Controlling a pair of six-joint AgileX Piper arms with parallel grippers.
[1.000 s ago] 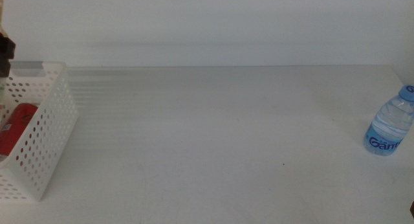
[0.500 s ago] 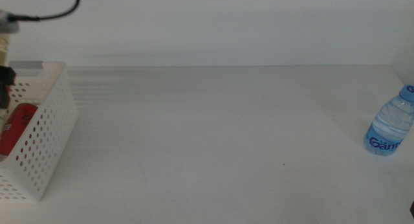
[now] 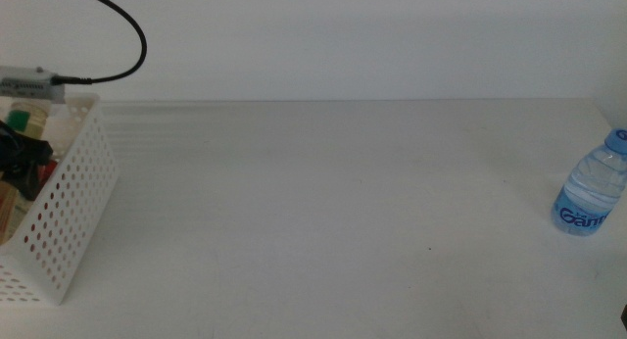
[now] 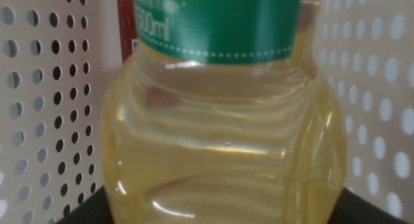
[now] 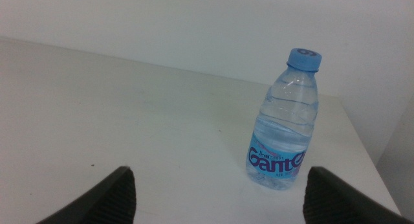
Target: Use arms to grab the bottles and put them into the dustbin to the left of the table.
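Observation:
The white perforated dustbin (image 3: 73, 202) stands at the table's left end. My left gripper (image 3: 24, 158) is down inside it, shut on the clear bottle of yellow liquid (image 4: 223, 140) with the green neck label. That bottle fills the left wrist view between the bin's walls (image 4: 45, 107). The red can (image 4: 124, 23) shows as a sliver behind it. The small water bottle (image 3: 591, 187) with a blue cap stands upright at the table's right edge. My right gripper (image 5: 220, 191) waits above the table, open, with that water bottle (image 5: 284, 120) ahead of it and apart from the jaws.
The left arm's black cable (image 3: 118, 35) arcs above the bin's rim. The white table (image 3: 333, 202) stretches between the bin and the water bottle. Its right edge runs close beside the water bottle.
My left gripper has come down into the dustbin with the yellow bottle, now covering most of the red can. The cable has swung into view. The water bottle has not moved.

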